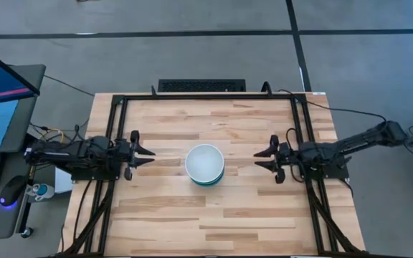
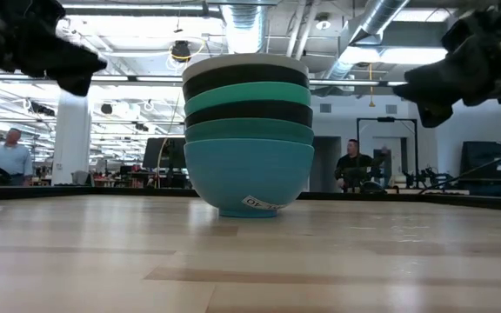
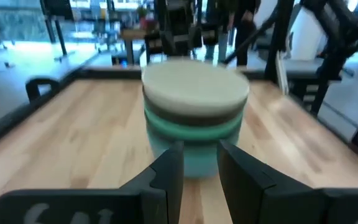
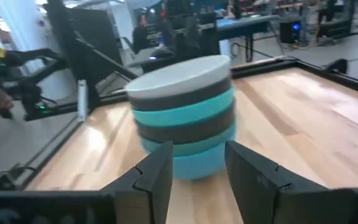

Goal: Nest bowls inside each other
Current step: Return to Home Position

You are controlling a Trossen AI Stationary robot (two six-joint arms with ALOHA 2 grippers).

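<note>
The bowls stand nested in one stack [image 1: 205,164] at the table's middle, its blue bottom bowl [image 2: 248,178] resting by its foot on the wood. Above it come teal-green, black, cyan and black bowls, with the white one [image 2: 243,62] on top. My left gripper [image 1: 148,153] hovers open to the stack's left, clear of it, its fingers [image 3: 173,171] pointing at the stack [image 3: 194,115]. My right gripper [image 1: 263,158] hovers open to the stack's right, also apart, facing the stack [image 4: 183,115].
A black metal frame [image 1: 206,96] runs round the tabletop. Bare wood lies on all sides of the stack. A monitor and a mouse [image 1: 13,192] sit left of the table. People stand in the room behind [image 2: 352,165].
</note>
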